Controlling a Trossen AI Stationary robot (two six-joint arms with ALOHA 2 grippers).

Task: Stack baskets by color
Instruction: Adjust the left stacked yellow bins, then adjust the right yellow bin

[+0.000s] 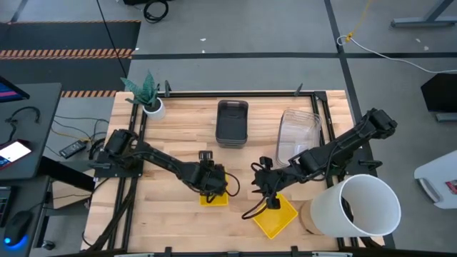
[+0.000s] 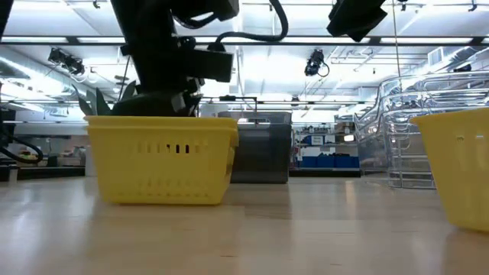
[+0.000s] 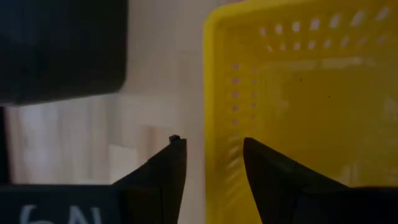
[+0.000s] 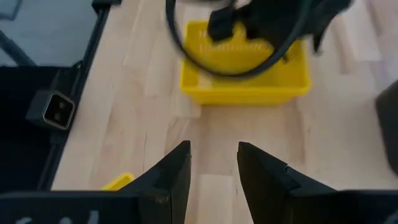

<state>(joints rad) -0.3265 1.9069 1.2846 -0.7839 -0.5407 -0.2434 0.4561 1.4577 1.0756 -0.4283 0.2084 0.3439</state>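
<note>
Here the left gripper (image 1: 213,187) sits low over a small yellow basket (image 1: 214,196) near the front middle of the tabletop (image 1: 178,135), and its fingers (image 3: 168,168) straddle that basket's side wall (image 3: 214,124), one finger outside and one inside; they stand apart and I cannot tell whether they press on the wall. In the low view this yellow basket (image 2: 162,159) rests flat on the wood with the arm coming down behind its rim. The right gripper (image 1: 265,187) hangs just to the right of that basket, above bare wood, with its fingers (image 4: 174,168) parted and nothing between them; its wrist camera looks across to the same yellow basket (image 4: 245,78). A second yellow basket (image 1: 275,218) lies turned at an angle, farther right of the first one and nearer the front edge, under the right arm. A dark grey basket (image 1: 232,123) sits behind the first yellow basket, toward the back of the tabletop, and a clear basket (image 1: 298,132) lies to the right of the grey one. A big white bucket (image 1: 360,207) stands right of the angled yellow basket, and a small potted plant (image 1: 150,96) stands at the back left corner, well left of the grey basket.
</note>
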